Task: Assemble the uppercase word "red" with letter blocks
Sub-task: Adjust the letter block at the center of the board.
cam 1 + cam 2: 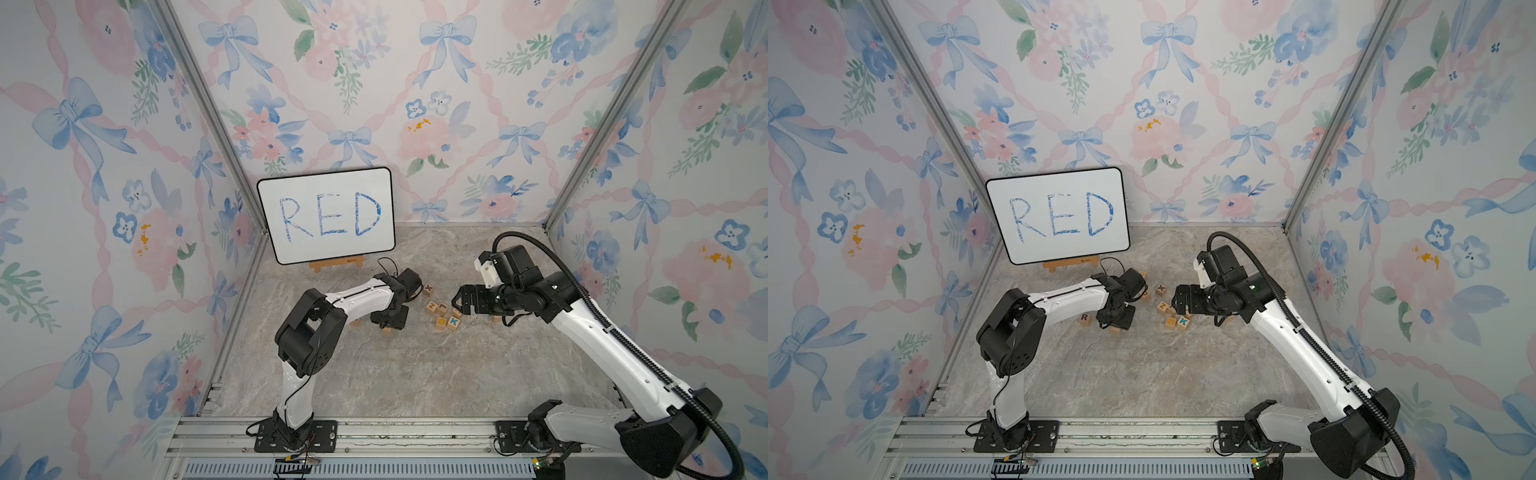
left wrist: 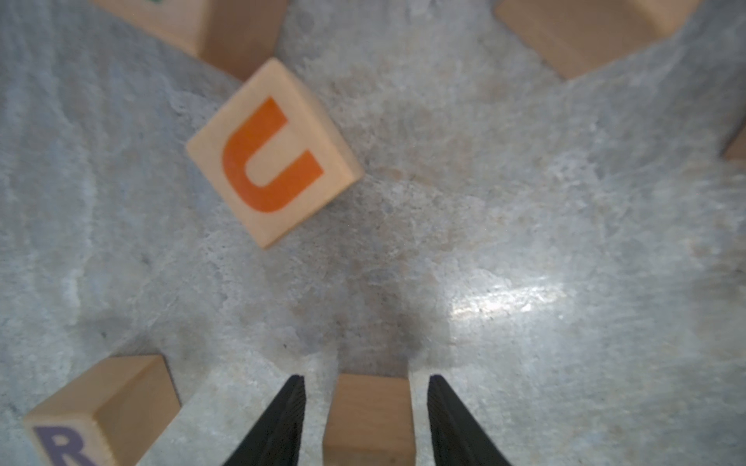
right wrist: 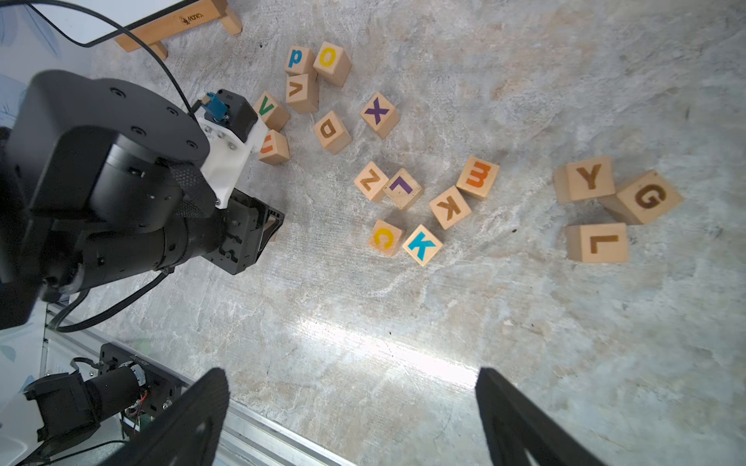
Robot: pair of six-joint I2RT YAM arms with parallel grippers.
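2 spread jaws of the left gripper [image 2: 363, 379] straddle a block [image 2: 369, 419] on the tabletop [image 2: 524, 201], with a slim gap on either side. Its faces sit square to them and its letter is hidden. The R block [image 1: 1084, 319] lies just beside, R upward. The right gripper [image 3: 351, 371] hangs with its jaws wide apart.

My left fingers [image 2: 282, 427]: matt black plastic, finely ribbed. Block [image 2: 369, 419] between them: bare light wood, smooth, matt. U block [image 2: 274, 153] ahead of fingers: same wood, flat orange print. Table [image 2: 524, 242] beneath: stone-look grey, mottled, slight sheen.
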